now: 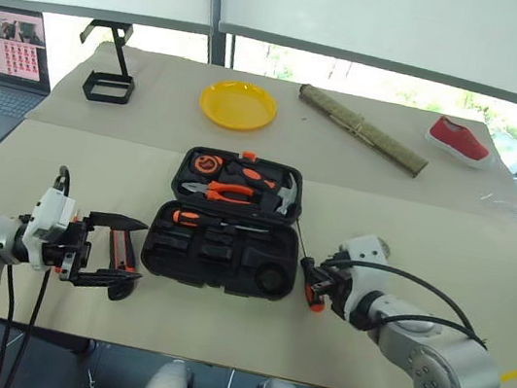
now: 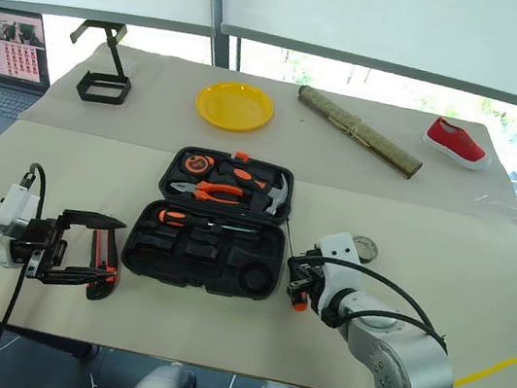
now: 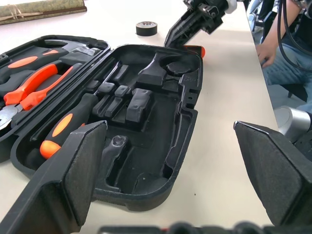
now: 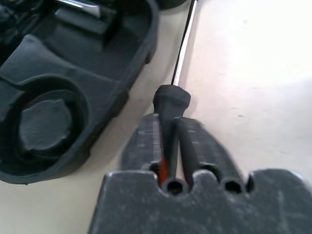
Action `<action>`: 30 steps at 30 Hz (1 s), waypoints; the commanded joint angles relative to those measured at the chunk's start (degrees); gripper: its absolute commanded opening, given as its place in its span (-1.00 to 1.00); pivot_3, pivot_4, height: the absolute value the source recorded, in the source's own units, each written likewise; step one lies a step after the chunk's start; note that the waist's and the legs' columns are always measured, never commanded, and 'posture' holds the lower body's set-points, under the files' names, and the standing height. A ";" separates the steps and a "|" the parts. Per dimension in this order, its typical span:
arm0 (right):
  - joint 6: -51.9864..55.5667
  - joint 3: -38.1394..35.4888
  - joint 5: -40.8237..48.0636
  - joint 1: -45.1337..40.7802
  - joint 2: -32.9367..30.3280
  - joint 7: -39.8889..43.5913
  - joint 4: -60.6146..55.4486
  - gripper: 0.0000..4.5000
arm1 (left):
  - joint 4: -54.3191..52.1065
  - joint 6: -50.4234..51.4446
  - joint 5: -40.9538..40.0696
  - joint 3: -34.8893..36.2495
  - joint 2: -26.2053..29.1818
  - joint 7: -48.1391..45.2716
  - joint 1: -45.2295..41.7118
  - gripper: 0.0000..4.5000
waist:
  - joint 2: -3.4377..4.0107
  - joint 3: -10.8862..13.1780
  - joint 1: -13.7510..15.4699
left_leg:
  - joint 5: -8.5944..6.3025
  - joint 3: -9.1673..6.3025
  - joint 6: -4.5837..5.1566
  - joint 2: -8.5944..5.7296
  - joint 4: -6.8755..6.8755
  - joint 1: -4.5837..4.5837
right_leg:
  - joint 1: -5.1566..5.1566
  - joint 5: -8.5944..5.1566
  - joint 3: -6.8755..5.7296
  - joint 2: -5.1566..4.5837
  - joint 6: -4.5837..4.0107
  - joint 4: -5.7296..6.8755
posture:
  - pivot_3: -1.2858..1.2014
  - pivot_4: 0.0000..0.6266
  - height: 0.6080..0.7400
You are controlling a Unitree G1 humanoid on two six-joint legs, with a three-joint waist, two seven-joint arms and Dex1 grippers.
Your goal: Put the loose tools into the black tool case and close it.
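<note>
left claw [image 1: 104,250] wide open and level, right claw [image 1: 311,283] shut, angled downward

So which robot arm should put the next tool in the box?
The right. Its gripper is already shut on a screwdriver beside the open black tool case; the left gripper is open.

The two head cameras look forward and down from above the near edge of the desk [image 1: 416,194], the open tool case [image 1: 229,224] lying at twelve o'clock. The left wrist camera sits low at nine o'clock, facing across the case [image 3: 146,122] toward three. The right wrist camera peers very close at a screwdriver [image 4: 180,53] beside the case's right edge, which all views share.
</note>
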 commanded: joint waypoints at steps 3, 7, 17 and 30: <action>1.71 -6.56 0.96 0.11 -2.98 3.76 0.71 -0.98 | -1.00 -0.60 -0.18 0.45 -0.32 0.18 -0.95 1.00 | 0.03 0.02 0.01 | 0.00 0.01 0.00 -0.02 0.00 -0.05 | -0.04 0.00 0.01 -0.03 0.00 0.00 | 0.03 -0.52 1.00; -0.42 -9.58 2.74 0.45 -7.89 9.37 1.01 -0.98 | -0.47 -1.00 0.06 0.43 -0.58 0.23 -1.04 1.00 | 0.16 0.11 -0.03 | 0.00 0.01 0.00 -0.03 -0.02 -0.12 | -0.14 0.00 0.07 -0.02 0.00 0.01 | 0.03 -0.52 1.00; 10.11 -9.12 6.37 -5.08 -5.55 9.53 -1.90 0.25 | -0.95 -1.20 0.05 0.54 -1.31 0.33 -0.81 1.00 | 0.18 0.12 -0.29 | 0.00 -0.03 0.00 0.05 -0.05 -0.09 | -0.17 0.02 0.17 0.10 -0.03 0.03 | 0.03 -0.52 1.00; 8.21 0.53 -3.87 -3.27 -2.75 1.31 6.07 0.76 | -2.83 -0.58 -0.07 0.74 -1.69 0.78 0.29 1.00 | 0.08 0.06 -0.17 | 0.00 0.00 0.00 0.00 -0.08 -0.08 | -0.15 0.02 0.17 0.04 -0.02 -0.01 | 0.03 -0.52 1.00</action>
